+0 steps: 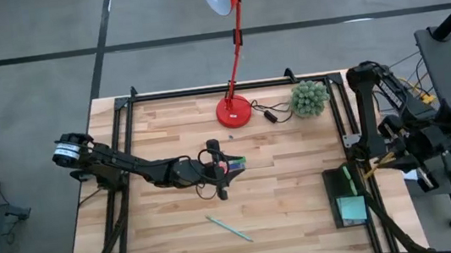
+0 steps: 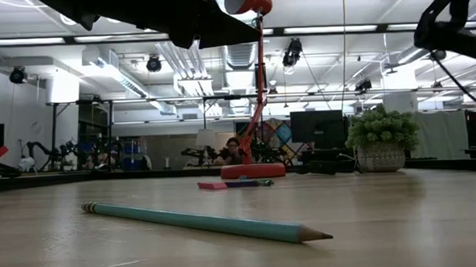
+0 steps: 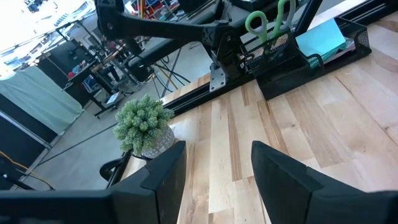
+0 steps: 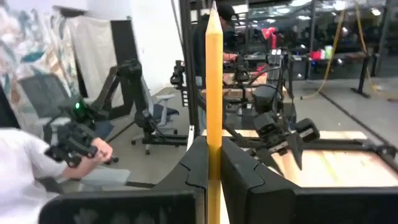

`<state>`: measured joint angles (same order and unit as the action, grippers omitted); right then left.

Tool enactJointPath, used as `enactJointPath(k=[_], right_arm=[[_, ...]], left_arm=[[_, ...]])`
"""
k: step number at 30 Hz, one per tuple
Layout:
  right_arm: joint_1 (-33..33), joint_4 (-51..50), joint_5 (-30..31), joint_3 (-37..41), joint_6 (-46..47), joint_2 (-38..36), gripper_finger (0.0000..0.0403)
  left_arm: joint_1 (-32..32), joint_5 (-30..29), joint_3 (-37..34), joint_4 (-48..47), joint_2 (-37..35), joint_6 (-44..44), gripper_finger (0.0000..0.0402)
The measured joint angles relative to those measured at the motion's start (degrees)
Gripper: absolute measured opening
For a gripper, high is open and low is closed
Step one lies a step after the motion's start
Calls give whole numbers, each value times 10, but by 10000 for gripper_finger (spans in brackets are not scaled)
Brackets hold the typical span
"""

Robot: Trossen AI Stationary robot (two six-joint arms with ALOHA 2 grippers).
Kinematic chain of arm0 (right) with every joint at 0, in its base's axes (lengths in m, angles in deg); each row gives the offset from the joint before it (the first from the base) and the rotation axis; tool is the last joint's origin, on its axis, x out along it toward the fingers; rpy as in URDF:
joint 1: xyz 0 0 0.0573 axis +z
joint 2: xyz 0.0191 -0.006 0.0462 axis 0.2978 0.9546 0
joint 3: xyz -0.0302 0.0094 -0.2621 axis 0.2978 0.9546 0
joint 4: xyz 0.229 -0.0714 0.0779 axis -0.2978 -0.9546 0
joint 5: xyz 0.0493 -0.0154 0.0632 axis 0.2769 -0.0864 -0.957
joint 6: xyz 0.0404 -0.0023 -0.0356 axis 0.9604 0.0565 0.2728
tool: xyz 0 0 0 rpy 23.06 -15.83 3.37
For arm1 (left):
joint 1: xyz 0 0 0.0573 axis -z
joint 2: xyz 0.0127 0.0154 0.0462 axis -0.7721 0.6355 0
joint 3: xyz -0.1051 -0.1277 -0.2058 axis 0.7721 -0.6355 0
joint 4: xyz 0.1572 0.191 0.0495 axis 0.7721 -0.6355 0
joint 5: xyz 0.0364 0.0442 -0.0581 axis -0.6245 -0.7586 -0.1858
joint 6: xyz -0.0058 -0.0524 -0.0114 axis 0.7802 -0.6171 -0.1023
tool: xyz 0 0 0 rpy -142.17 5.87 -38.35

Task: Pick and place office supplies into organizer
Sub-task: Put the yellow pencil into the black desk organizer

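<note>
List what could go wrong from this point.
The right gripper pinches the yellow pencil only near one end, so it could pivot or slip before reaching the organizer. The open left gripper hangs above small flat pieces lying close together; it might nudge one or grab two.

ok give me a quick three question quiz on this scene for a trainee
1. True or false: the right gripper is shut on a thin yellow pencil.
2. Which item lies loose on the wooden table? A) thin teal pencil B) green-handled scissors C) light-teal sticky-note pad
3. Fill in: the open left gripper hovers over the table's ____.

Key: 1 true; 2 A; 3 middle
</note>
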<state>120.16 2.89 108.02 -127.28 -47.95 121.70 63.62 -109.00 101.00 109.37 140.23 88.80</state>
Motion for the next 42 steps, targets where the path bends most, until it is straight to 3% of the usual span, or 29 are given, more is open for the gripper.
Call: enactJointPath(k=[11,24,28,34,38,42], right_arm=[[-155,-3,-26,-31,81,138,13],[-290,-4,-25,-2,122,115,13],[-334,-26,13,0,137,127,13],[-395,-34,13,10,135,129,13],[-425,-42,-122,25,158,124,13],[-483,-156,-271,29,284,132,13]], left_arm=[[0,0,0,0,0,0,167],[0,0,0,0,0,0,167],[0,0,0,0,0,0,167],[0,0,-1,-1,0,0,167],[0,0,-2,-1,0,0,167],[0,0,-5,-1,0,0,167]])
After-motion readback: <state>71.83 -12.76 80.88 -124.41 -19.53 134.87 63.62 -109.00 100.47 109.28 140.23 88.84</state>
